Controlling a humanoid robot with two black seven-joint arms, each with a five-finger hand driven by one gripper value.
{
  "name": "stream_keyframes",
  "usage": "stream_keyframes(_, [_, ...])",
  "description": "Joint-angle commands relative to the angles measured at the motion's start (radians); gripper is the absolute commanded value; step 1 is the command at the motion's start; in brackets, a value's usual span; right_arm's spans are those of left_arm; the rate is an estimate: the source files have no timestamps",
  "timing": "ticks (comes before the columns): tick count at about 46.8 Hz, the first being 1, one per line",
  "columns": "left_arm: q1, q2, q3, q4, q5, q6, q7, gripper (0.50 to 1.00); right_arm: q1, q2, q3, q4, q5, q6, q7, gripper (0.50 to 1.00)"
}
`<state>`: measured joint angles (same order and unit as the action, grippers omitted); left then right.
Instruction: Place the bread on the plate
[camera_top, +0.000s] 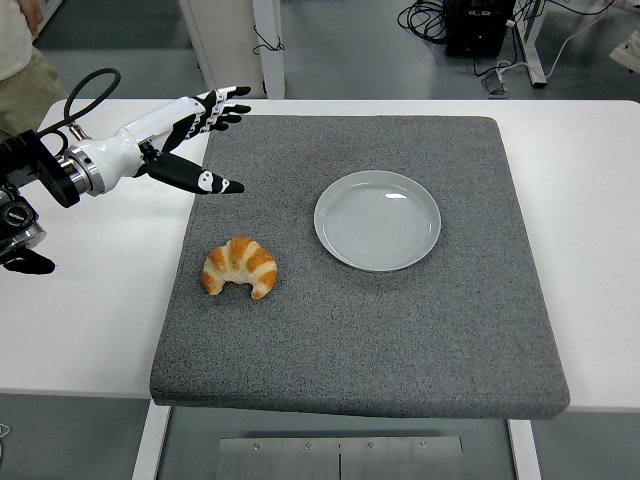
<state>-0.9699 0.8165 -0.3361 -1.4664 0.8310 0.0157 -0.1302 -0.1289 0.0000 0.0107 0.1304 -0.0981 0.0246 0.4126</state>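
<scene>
One croissant (240, 267) on grey mat (400, 340), plate (377, 219) beside, left hand (185, 135) spread above.

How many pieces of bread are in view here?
1. A single croissant lies on the grey mat, left of the empty plate. Nothing seems hidden.

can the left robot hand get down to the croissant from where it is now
Probably yes. The left robot hand is open above the mat's far left edge, and nothing lies between it and the croissant; the plate sits off to the right.
</scene>
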Motion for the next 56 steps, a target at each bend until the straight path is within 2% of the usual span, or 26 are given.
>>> stream_keyframes(1, [0.002, 0.021, 0.000, -0.012, 0.020, 0.000, -0.002, 0.972, 0.000, 0.000, 0.000, 0.000, 0.000, 0.000, 0.000, 1.000])
stream_keyframes(12, [0.003, 0.069, 0.008, -0.031, 0.123, -0.010, -0.015, 0.972, 0.000, 0.000, 0.000, 0.000, 0.000, 0.000, 0.000, 1.000])
stream_keyframes(24, [0.003, 0.115, 0.078, -0.048, 0.234, -0.010, -0.028, 0.972, 0.000, 0.000, 0.000, 0.000, 0.000, 0.000, 0.000, 1.000])
stream_keyframes(28, [0.003, 0.133, 0.100, -0.049, 0.252, -0.010, -0.048, 0.972, 0.000, 0.000, 0.000, 0.000, 0.000, 0.000, 0.000, 1.000])
stream_keyframes(43, [0.007, 0.125, 0.151, -0.049, 0.289, -0.003, -0.086, 0.963, 0.000, 0.000, 0.000, 0.000, 0.000, 0.000, 0.000, 1.000])
stream_keyframes(56, [0.065, 0.052, 0.147, -0.041, 0.315, 0.023, -0.077, 0.957, 0.000, 0.000, 0.000, 0.000, 0.000, 0.000, 0.000, 1.000])
